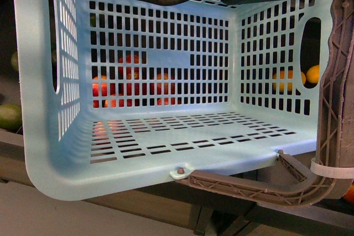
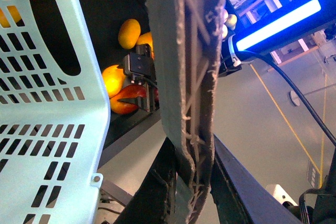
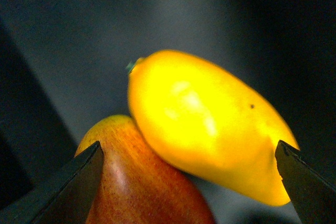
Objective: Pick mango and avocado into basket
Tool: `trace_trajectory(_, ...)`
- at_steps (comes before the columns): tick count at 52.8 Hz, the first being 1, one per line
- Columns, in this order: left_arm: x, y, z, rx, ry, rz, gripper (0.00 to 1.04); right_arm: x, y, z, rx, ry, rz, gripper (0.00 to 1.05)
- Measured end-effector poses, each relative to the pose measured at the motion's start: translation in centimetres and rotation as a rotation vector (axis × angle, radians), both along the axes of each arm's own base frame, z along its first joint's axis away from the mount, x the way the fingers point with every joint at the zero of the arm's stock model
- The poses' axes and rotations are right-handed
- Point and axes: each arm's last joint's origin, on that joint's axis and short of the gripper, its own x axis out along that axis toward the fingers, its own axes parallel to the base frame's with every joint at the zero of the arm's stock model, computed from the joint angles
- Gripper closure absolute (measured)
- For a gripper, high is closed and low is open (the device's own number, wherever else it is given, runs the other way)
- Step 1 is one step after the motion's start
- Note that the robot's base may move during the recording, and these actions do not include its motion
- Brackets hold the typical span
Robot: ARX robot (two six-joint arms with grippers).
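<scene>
Mango [image 3: 205,124] not yet collected: it lies outside the basket [image 1: 33,109], propped on a red-blushed fruit [image 3: 136,182]. Front view, left to right: a green fruit [image 1: 8,115], possibly the avocado, sits beyond the basket's outer wall; the basket interior is empty; the handle [image 1: 332,109] runs down the right side. Judgement: neither item delivered, both picks outstanding. Left gripper [image 2: 191,142] is clamped on the handle, carrying the basket. Right gripper [image 3: 189,148] is spread wide, fingertips flanking the mango, no firm contact evident; it holds nothing.
</scene>
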Motion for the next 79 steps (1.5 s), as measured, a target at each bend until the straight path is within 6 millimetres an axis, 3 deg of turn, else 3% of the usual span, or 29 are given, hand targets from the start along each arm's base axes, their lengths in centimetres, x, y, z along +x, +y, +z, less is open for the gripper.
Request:
trace_trajectory(19, 0.0, 0.0, 0.0, 0.000, 0.000, 0.001, 0.91, 0.9, 0.7, -0.7, -0.014, -0.079, -0.010, 0.08)
trace_trajectory(55, 0.0, 0.0, 0.0, 0.001, 0.000, 0.002, 0.91, 1.6, 0.6, -2.9, 0.056, -0.037, -0.156, 0.08)
trace_trajectory(68, 0.0, 0.0, 0.0, 0.001, 0.000, 0.002, 0.91, 1.7, 0.3, -3.0, 0.066, -0.047, -0.221, 0.38)
trace_trajectory(79, 0.0, 0.0, 0.0, 0.001, 0.000, 0.002, 0.91, 1.4, -0.2, -2.8, 0.091, -0.065, -0.287, 0.45)
